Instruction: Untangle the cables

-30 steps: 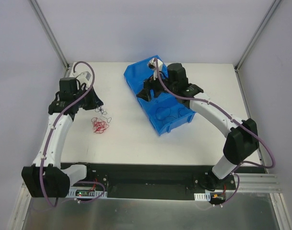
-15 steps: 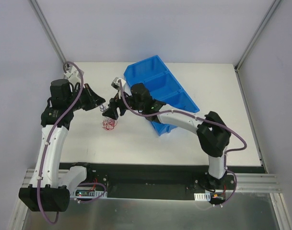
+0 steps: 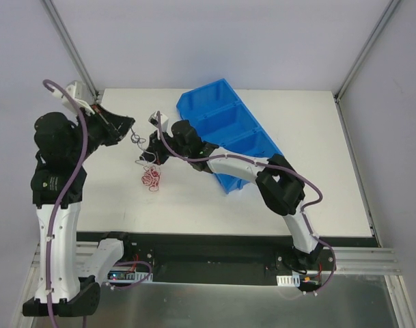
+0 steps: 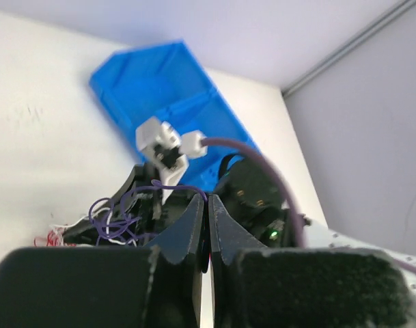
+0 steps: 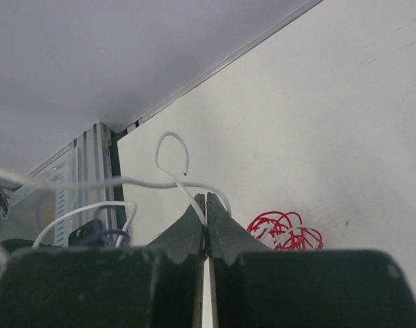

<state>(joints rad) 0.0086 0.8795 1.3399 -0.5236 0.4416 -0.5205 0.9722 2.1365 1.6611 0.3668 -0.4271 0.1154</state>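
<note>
The left gripper (image 3: pixel 128 124) is raised above the left side of the white table (image 3: pixel 194 198). In the left wrist view its fingers (image 4: pixel 187 222) are pressed together, and the left gripper (image 4: pixel 207 201) pinches a strand of the thin dark purple wire (image 4: pixel 115 217). That wire is a small loose snarl of curls. In the top view it (image 3: pixel 137 140) hangs in the air between the two grippers.

Just right of it and lower, the thin white wire (image 3: pixel 146 160) loops close to the purple one. Whether the two are still caught together cannot be told. Below them, the thin red wire (image 3: pixel 151 178) lies on the table as a tight curly knot, apart from both grippers.

The right gripper (image 3: pixel 150 150) reaches leftward to the wires. In its wrist view the right gripper (image 5: pixel 205 201) has its fingers closed flat against each other, nipping the white wire (image 5: pixel 126 180), which arcs up in an open loop. The red wire (image 5: pixel 284 231) sits on the table beyond.

Farther right stands a blue plastic bin (image 3: pixel 194 102) with compartments.
</note>
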